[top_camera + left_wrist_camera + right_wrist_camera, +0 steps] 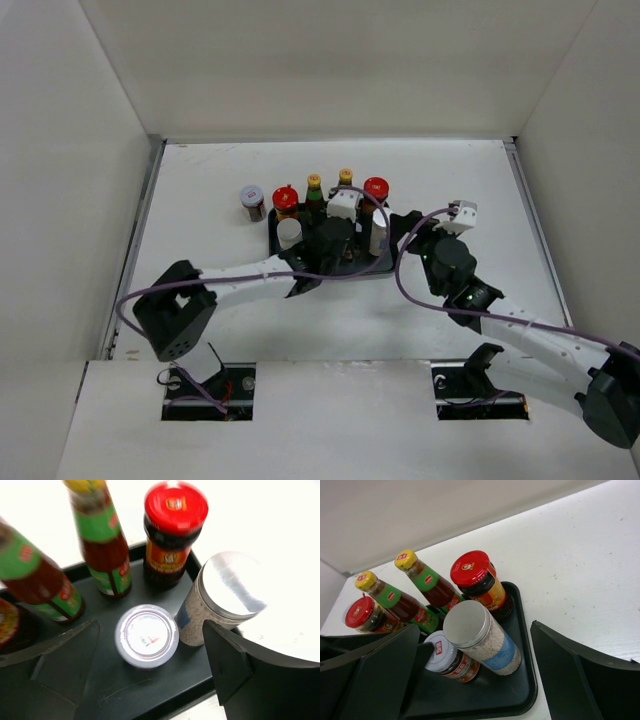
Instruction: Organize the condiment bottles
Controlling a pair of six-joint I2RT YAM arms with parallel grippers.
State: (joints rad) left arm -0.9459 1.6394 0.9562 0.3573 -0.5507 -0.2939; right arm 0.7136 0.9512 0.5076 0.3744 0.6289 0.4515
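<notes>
The black tray (282, 247) holds two red-capped jars (285, 200) (376, 189), two green yellow-capped bottles (314, 191) (345, 181) and two white cylinders (289, 233) (379, 231). My left gripper (147, 666) is open over the tray, with a grey-lidded jar (146, 636) standing between its fingers, untouched. A white cylinder (225, 595) stands just right of that jar. My right gripper (475, 680) is open and empty at the tray's right end, facing the cylinder (485, 640) and the jar (447, 657). A second grey-lidded jar (252, 201) stands on the table left of the tray.
White walls enclose the table on the left, back and right. Both arms reach toward the tray, the left (250, 275) from the lower left, the right (500, 320) from the lower right. A purple cable (400, 275) loops above the tray's near edge.
</notes>
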